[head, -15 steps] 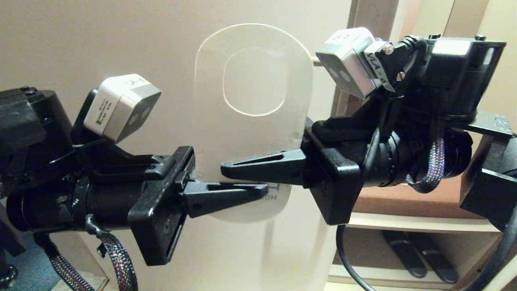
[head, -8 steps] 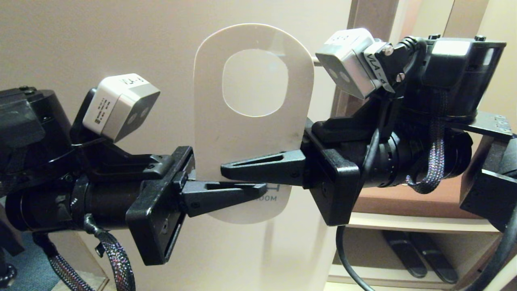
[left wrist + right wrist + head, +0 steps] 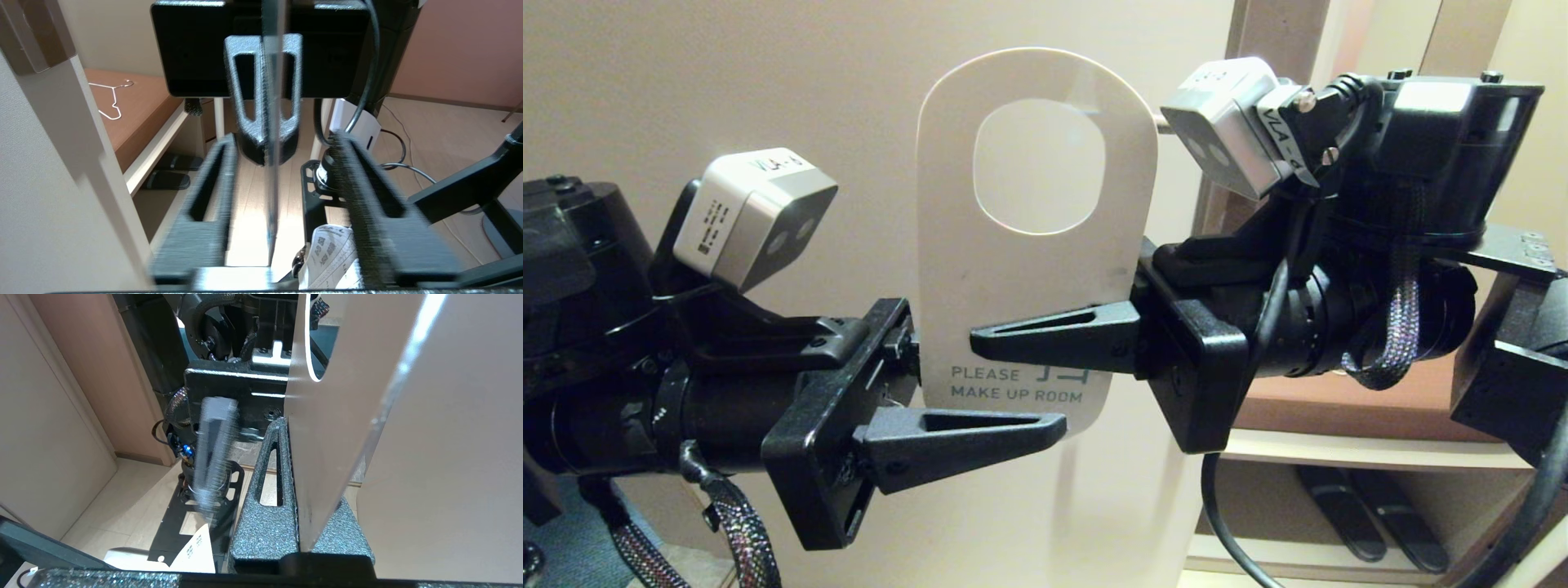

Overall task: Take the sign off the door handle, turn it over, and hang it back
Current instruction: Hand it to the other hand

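The sign (image 3: pixel 1029 269) stands upright in front of the pale door, white side toward me, reading "PLEASE MAKE UP ROOM". My right gripper (image 3: pixel 980 336) comes in from the right and is shut on the sign's lower half; the card (image 3: pixel 327 416) sits clamped between its fingers. My left gripper (image 3: pixel 1054 412) is open at the sign's bottom left corner. Its fingers (image 3: pixel 204 196) stand apart on either side of the edge-on card (image 3: pixel 271 171) without touching it. Of the door handle only a short cream stub (image 3: pixel 1163 124) shows beside the sign's top right edge; the rest is hidden behind my right wrist.
The door (image 3: pixel 727 82) fills the background close behind the sign. To the right is a low shelf with a brown top (image 3: pixel 1339 408) and dark slippers (image 3: pixel 1372 506) beneath it. A thin white wire hanger (image 3: pixel 110 102) lies on that top.
My left gripper has opened and let go of the sign; its near finger dropped lower, uncovering the printed words. The right gripper has kept its grip and the sign has stayed put.
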